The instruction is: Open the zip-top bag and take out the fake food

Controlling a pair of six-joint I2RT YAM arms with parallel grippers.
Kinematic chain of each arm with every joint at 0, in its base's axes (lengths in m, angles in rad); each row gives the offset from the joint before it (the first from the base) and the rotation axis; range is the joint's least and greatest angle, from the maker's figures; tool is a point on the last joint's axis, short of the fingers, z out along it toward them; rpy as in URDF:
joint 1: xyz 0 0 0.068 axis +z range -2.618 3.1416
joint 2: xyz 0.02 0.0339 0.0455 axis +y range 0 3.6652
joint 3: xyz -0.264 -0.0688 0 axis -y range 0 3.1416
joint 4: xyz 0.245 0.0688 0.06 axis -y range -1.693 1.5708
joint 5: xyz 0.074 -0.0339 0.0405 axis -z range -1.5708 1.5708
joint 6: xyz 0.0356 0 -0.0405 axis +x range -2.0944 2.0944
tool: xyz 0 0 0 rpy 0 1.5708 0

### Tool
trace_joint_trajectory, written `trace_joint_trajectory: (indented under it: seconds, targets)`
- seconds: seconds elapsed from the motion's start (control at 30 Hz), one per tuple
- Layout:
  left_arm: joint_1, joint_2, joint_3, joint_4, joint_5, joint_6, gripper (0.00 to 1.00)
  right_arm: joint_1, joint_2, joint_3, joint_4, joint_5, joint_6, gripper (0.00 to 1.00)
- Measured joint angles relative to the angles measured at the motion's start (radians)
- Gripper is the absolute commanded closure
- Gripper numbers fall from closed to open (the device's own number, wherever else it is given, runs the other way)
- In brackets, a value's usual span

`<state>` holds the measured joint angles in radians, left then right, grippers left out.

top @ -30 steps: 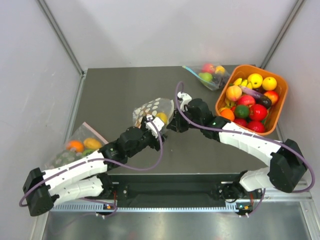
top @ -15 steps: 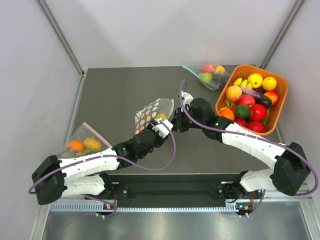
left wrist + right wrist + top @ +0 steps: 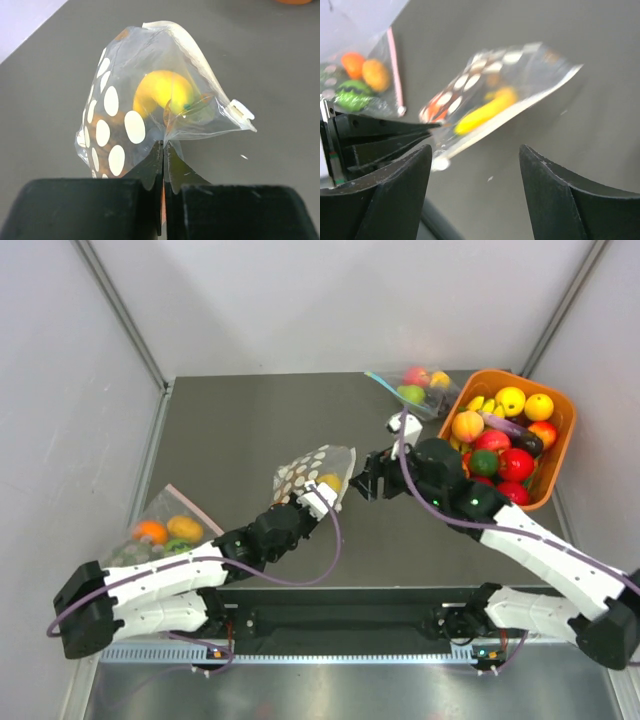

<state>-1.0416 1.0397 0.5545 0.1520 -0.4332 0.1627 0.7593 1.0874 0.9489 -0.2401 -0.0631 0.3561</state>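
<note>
The zip-top bag [image 3: 312, 468], clear with white polka dots, is held up off the dark table near the middle. My left gripper [image 3: 325, 502] is shut on the bag's near edge; in the left wrist view its fingertips [image 3: 163, 145] pinch the film below the bulging bag [image 3: 127, 112]. A yellow banana [image 3: 159, 90] of the fake food shows inside, with something orange behind it. My right gripper [image 3: 365, 483] stands open just right of the bag and apart from it. In the right wrist view the bag [image 3: 495, 75] and banana [image 3: 480, 114] hang beyond the open gripper [image 3: 475, 147].
An orange basket [image 3: 497, 375] full of toy fruit stands at the back right. A clear bag with a blue strip [image 3: 415, 390] lies beside it. Another clear bag with a pink edge [image 3: 160, 530] holds fruit at the left edge.
My left gripper has closed on the bag's near edge. My right gripper has let go of the bag, opened, and drawn back to the right.
</note>
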Motion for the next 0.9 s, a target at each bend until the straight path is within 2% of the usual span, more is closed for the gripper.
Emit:
trace_joint_trajectory:
  seconds: [0.17, 0.37, 0.47, 0.73, 0.9]
  targets:
    - [0.000, -0.055, 0.078, -0.133, 0.082, -0.055, 1.00, 0.034, -0.152, -0.043, 0.016, 0.098, -0.154, 0.29]
    - [0.023, 0.010, 0.364, -0.367, 0.137, -0.143, 1.00, 0.254, -0.187, -0.125, 0.039, 0.233, -0.315, 0.28]
    - [0.043, 0.060, 0.470, -0.453, 0.159, -0.194, 1.00, 0.324, -0.216, -0.159, 0.052, 0.290, -0.384, 0.28]
    - [0.066, 0.091, 0.506, -0.591, 0.246, -0.240, 1.00, 0.391, -0.431, -0.237, 0.159, 0.422, -0.557, 0.28]
    - [0.068, 0.090, 0.530, -0.633, 0.319, -0.248, 1.00, 0.401, -0.441, -0.248, 0.204, 0.417, -0.630, 0.30]
